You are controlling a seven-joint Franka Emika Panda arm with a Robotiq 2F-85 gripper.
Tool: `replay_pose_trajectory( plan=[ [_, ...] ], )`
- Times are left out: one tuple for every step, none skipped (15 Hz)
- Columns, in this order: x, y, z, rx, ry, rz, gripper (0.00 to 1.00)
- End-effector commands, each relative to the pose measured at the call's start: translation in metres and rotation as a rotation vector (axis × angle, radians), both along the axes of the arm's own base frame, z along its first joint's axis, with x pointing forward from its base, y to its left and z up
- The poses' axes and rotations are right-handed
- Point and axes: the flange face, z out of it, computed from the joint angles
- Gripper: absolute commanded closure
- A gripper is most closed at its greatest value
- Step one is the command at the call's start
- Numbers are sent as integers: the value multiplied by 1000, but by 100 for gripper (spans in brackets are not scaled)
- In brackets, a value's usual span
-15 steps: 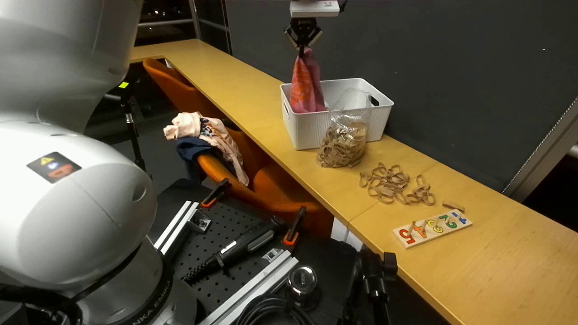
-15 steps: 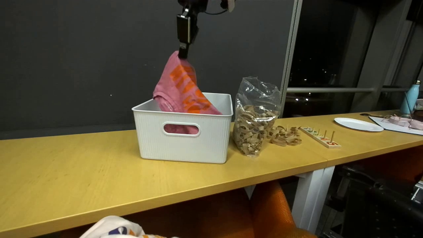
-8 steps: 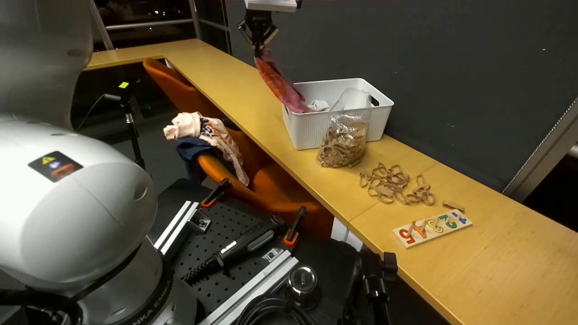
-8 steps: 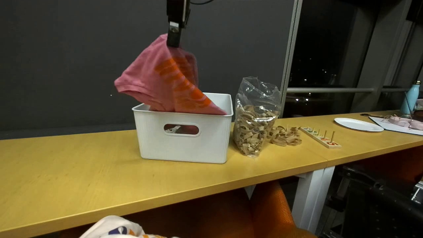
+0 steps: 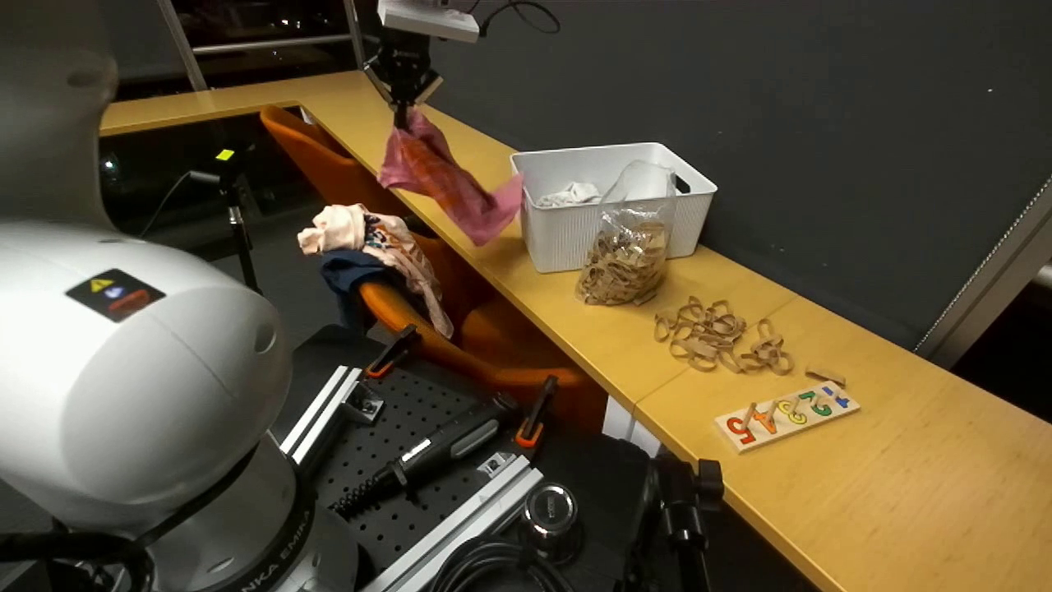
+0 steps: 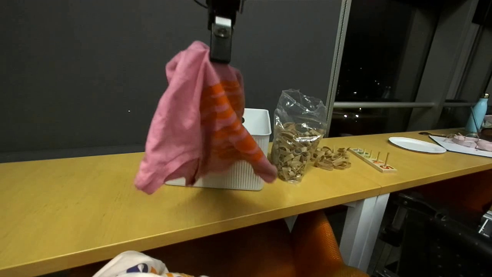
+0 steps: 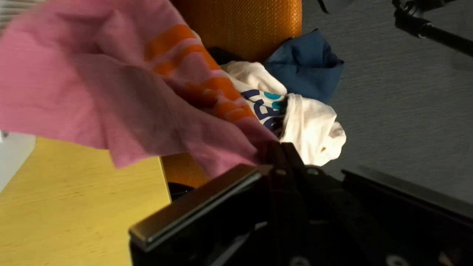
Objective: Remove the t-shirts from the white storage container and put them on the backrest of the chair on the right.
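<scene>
My gripper (image 5: 401,122) is shut on the pink t-shirt (image 5: 448,185) with orange print. The shirt hangs above the table edge, beside the white storage container (image 5: 559,242). In an exterior view the shirt (image 6: 177,119) hangs in front of the container (image 6: 259,144). A white cloth (image 5: 571,194) lies inside the container. An orange chair (image 5: 394,312) has a cream t-shirt (image 5: 341,228) and a dark blue one (image 5: 353,267) over its backrest. In the wrist view, the cream (image 7: 310,125) and blue (image 7: 306,66) shirts show beyond my fingertips (image 7: 283,146).
A clear bag of tan bands (image 5: 625,263) stands against the container. Loose bands (image 5: 715,333) and a number peg board (image 5: 789,415) lie on the table. Another orange chair (image 5: 304,136) stands farther along. A white plate (image 6: 417,145) is on the table.
My gripper has moved away from the container toward the chair side, drawing the pink t-shirt out over the rim. The white cloth inside the container has come into view.
</scene>
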Motion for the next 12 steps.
replay_pose_trajectory(
  plan=[
    [16, 2, -25, -5, 89, 49, 100],
    [17, 8, -35, -16, 110, 75, 100],
    [18, 12, -42, -24, 125, 94, 100],
    [17, 17, -47, -28, 142, 117, 100],
    [16, 23, -51, -35, 156, 135, 100],
    [16, 29, -58, -41, 177, 158, 100],
    [17, 35, -63, -51, 193, 172, 100],
    [16, 42, -68, -58, 212, 190, 100],
    [14, 49, -70, -65, 224, 215, 100],
    [12, 56, -72, -71, 240, 235, 100],
    [10, 63, -74, -76, 253, 257, 100],
    [10, 68, -75, -77, 263, 275, 100]
  ],
)
